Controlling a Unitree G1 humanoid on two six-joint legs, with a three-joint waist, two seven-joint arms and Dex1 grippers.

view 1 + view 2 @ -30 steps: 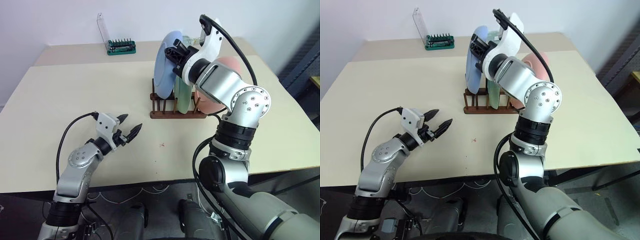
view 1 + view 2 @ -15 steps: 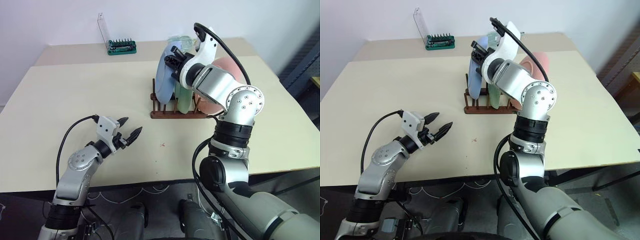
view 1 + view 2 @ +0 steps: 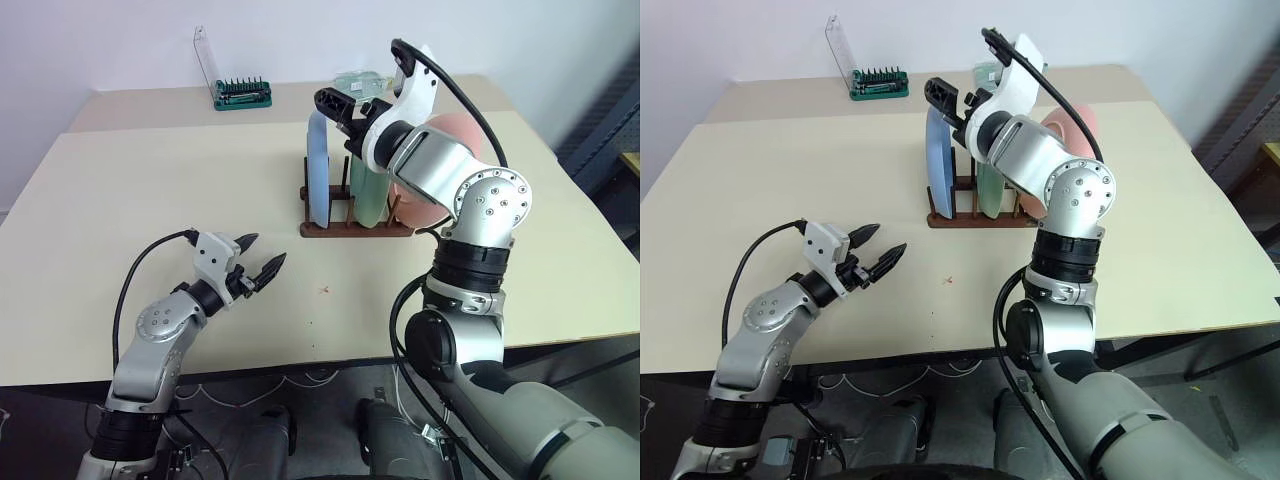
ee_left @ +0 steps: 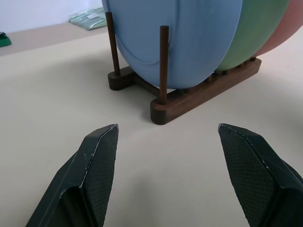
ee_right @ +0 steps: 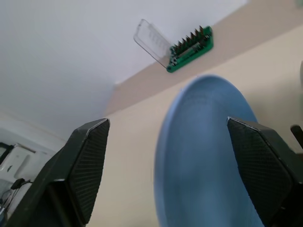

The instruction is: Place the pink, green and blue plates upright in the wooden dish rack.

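3 plates stand upright in the rack, upper centre of frame.
Light blue round plastic plate, mint green plate and salmon pink plate sit in the dark brown wooden peg rack; right gripper above the blue plate and left gripper at lower left both have spread, empty fingers.

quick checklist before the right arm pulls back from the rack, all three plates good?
1. Blue plate upright between pegs of the wooden dish rack: ok.
2. Green plate upright in the rack: ok.
3. Pink plate in the rack: seems so, but its base is hidden behind the arm; cannot tell.
4. Right gripper open, fingers apart above the blue plate's top edge: ok.
5. Fingers clear of the plate's rim: cannot tell.
6. Left gripper open, holding nothing, apart from the rack: ok.
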